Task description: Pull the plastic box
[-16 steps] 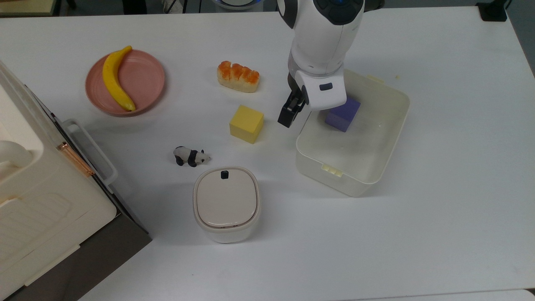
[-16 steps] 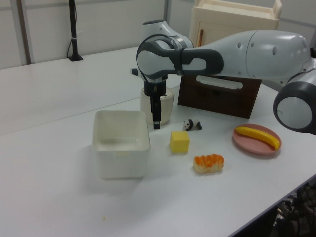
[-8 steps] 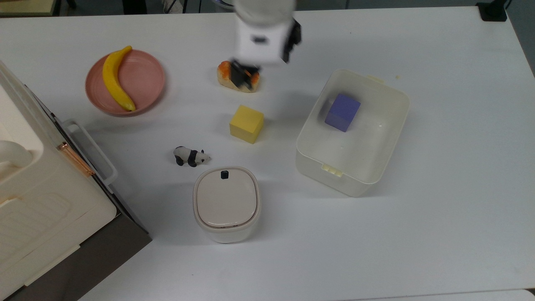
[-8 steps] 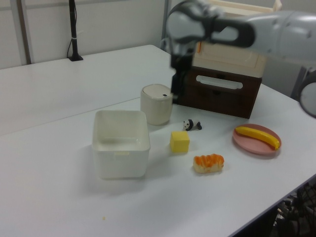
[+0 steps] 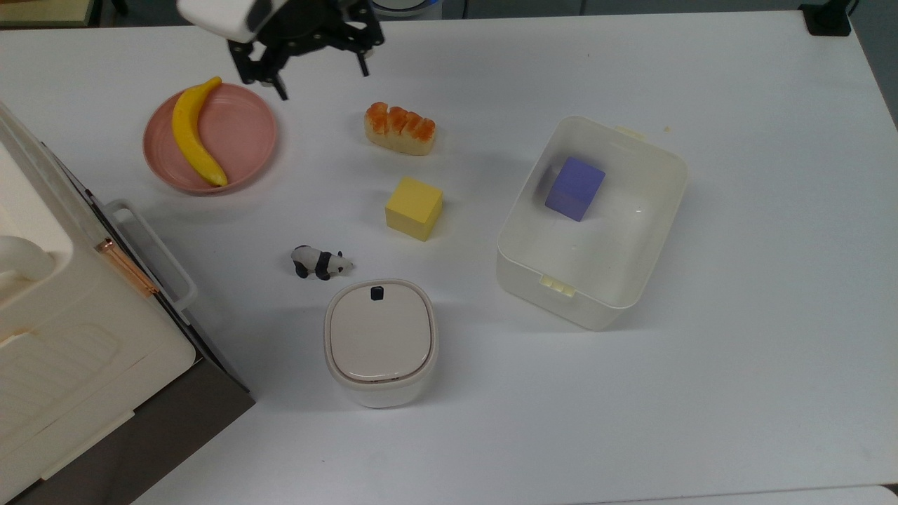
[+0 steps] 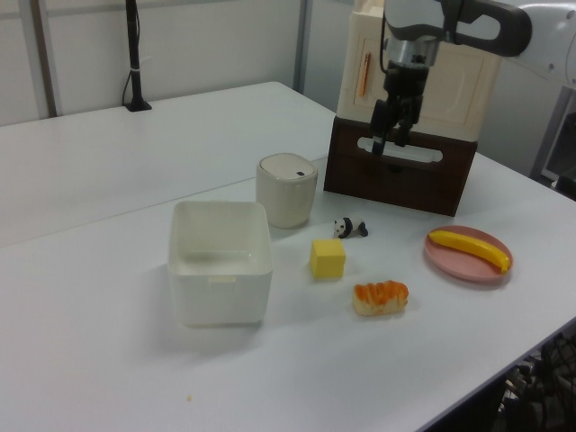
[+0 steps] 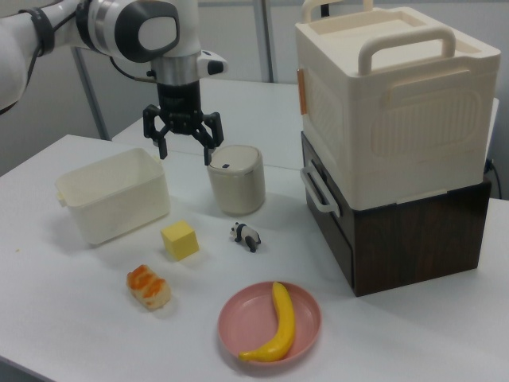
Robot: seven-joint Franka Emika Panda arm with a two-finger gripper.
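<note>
The claw (image 5: 319, 66) hangs spread wide and empty above the counter (image 5: 736, 351), near the pink plate (image 5: 242, 133) holding a banana (image 5: 193, 133). Well apart, at the top view's right, the plastic box (image 5: 635, 284) sits on the counter with a purple cube (image 5: 575, 188) inside.

**My pincer, raised and spread**

My gripper (image 7: 184, 137) hangs in the air with its two black fingers (image 7: 157, 135) spread wide apart, tips pointing down and nothing between them. In the top view it (image 5: 319, 59) sits at the upper edge, the white wrist above it cut off by the frame. In the left view my arm comes in from the upper right.
</note>
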